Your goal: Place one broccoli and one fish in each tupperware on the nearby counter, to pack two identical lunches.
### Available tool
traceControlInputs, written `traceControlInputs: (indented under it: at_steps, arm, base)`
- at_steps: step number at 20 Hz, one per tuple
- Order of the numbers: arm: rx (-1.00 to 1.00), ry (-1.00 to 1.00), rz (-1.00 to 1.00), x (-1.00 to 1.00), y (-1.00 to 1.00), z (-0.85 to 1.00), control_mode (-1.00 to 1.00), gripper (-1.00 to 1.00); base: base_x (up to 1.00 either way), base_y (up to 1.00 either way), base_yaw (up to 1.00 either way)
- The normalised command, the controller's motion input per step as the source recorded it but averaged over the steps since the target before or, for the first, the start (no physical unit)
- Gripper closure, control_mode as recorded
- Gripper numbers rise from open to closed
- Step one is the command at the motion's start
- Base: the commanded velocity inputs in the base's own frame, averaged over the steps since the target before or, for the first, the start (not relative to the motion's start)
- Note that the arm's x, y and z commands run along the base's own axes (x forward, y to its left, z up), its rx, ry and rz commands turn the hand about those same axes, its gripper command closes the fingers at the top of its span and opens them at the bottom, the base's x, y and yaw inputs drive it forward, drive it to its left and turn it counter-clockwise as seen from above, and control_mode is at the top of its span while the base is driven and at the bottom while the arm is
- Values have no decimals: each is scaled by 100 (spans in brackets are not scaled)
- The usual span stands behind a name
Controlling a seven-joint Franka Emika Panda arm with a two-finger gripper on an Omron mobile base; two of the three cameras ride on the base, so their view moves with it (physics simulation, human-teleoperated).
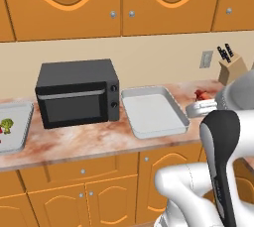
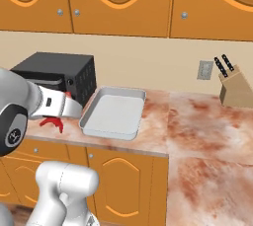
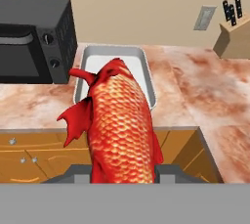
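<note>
Counter point(image 3: 205, 96) behind; red fish point(image 3: 119, 130) clamped in claw point(image 3: 122, 173), before tupperware point(image 3: 146, 71).

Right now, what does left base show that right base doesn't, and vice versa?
Left base alone: a second tray at far left holding broccoli, and the toaster oven's glass door. Right base alone: the counter turning a corner to the right, and the fish's red tail below the gripper. Both: the toaster oven, the empty tray beside it, the knife block, the wall outlet, and the fish.
</note>
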Motion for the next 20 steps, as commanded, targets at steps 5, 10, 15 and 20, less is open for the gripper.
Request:
traceControlInputs:
  at_steps: [5, 10, 15, 20]
  arm:
    - [3, 0, 0, 49, 2, -43, -100, 100]
    - [8, 0, 0, 70, 1, -36, -100, 100]
    - [3, 8, 0, 68, 28, -38, -100, 100]
    - [0, 9, 0, 57, 31, -32, -100, 100]
  base:
    - [0, 0, 0]
    - [0, 0, 0]
    - [0, 0, 0]
    - [0, 0, 0]
